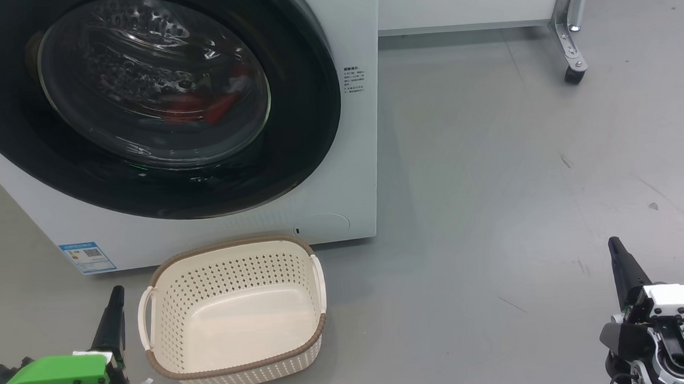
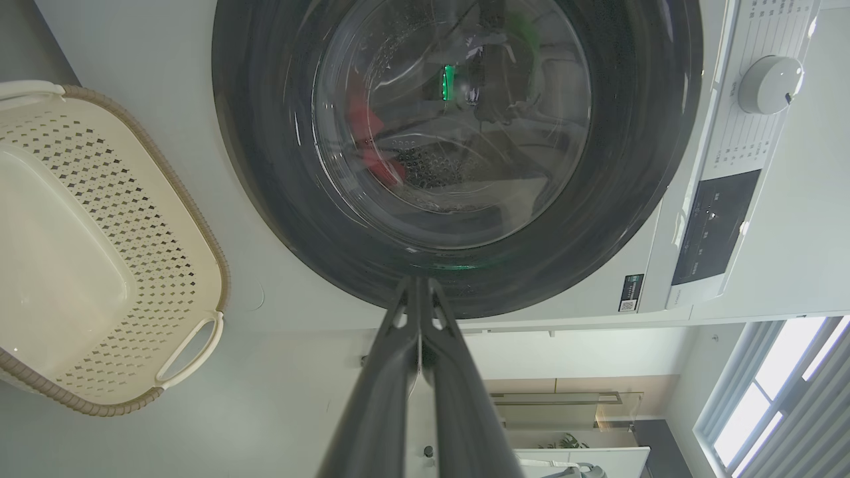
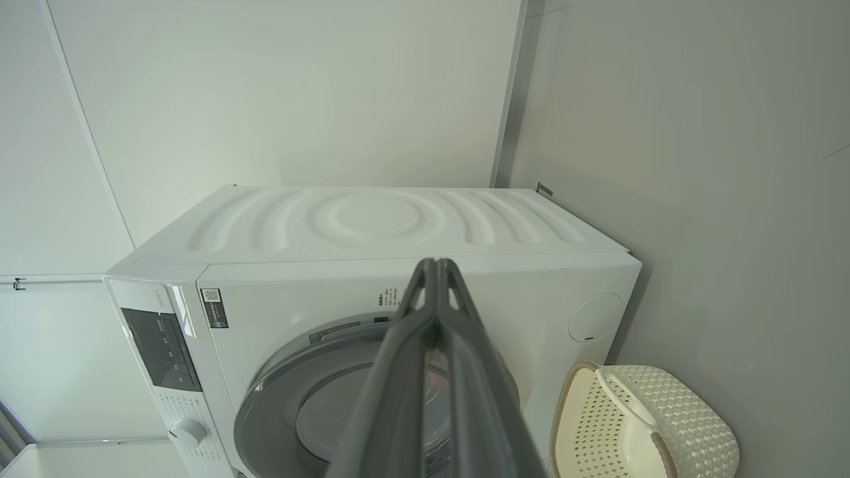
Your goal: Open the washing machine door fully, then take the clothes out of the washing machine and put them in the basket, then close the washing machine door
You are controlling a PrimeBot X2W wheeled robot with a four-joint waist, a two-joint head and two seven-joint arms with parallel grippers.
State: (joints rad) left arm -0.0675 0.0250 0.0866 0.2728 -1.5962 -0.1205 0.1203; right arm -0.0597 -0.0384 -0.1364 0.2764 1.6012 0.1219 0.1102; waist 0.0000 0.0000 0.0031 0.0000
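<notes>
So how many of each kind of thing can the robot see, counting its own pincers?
Washing machine: 1
Cream basket: 1
Pincers: 2, left pincer and right pincer
Caster wheel: 1
Red clothes inside: number unclear, not counted
Total: 5

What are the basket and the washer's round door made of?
The basket: likely matte cream plastic, given its moulded holes; the brown rim looks woven. The washing machine door: glossy black ring, probably plastic, around a clear bulging window, seemingly glass by its reflections.
</notes>
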